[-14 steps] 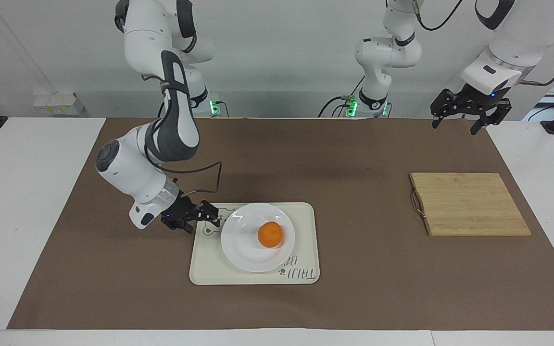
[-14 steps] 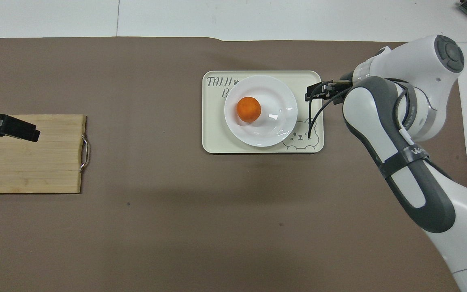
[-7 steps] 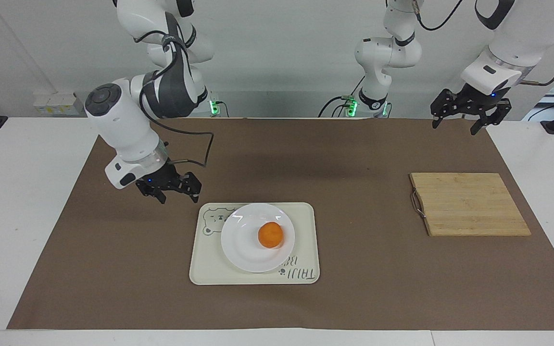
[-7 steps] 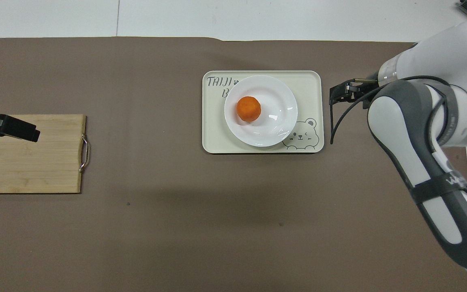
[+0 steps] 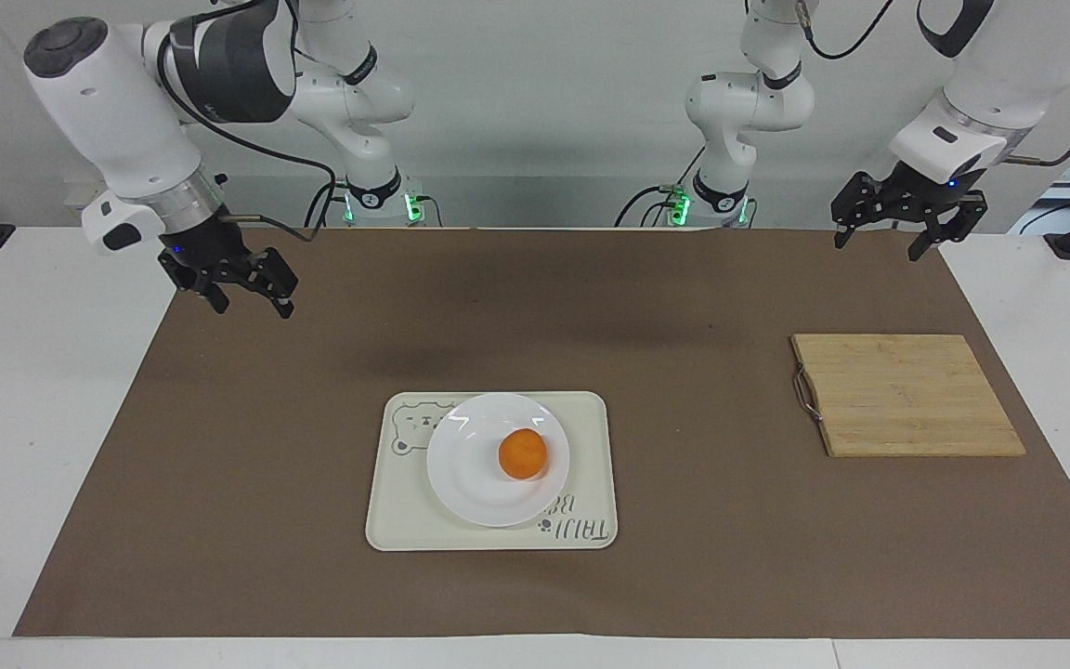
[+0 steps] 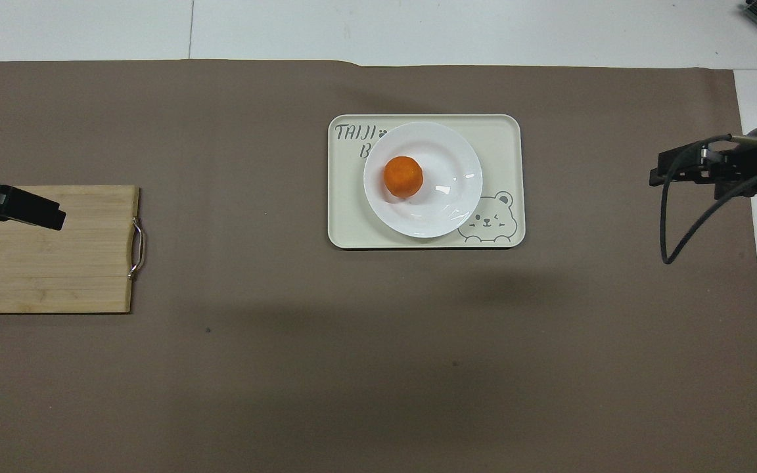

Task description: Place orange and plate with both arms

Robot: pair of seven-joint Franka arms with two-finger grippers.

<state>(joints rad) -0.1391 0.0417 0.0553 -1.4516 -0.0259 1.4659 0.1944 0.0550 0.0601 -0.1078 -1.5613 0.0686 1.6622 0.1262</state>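
The orange point(image 5: 523, 454) point(image 6: 403, 177) sits on the white plate point(image 5: 470, 465) point(image 6: 447, 171), which rests on a cream tray point(image 5: 591, 437) point(image 6: 352, 223) at the middle of the table. My right gripper point(image 5: 252, 307) point(image 6: 654, 176) is open and empty, raised over the brown mat's edge at the right arm's end, well apart from the tray. My left gripper point(image 5: 879, 246) point(image 6: 56, 220) is open and empty, raised at the left arm's end; that arm waits.
A wooden cutting board point(image 5: 906, 395) point(image 6: 43, 263) with a metal handle lies toward the left arm's end. A brown mat point(image 5: 684, 576) covers the table between the white side strips. The tray bears a bear drawing and lettering.
My right gripper has drawn away from the plate's rim, risen and swung out to the right arm's end of the table. Plate, orange and left arm have not moved.
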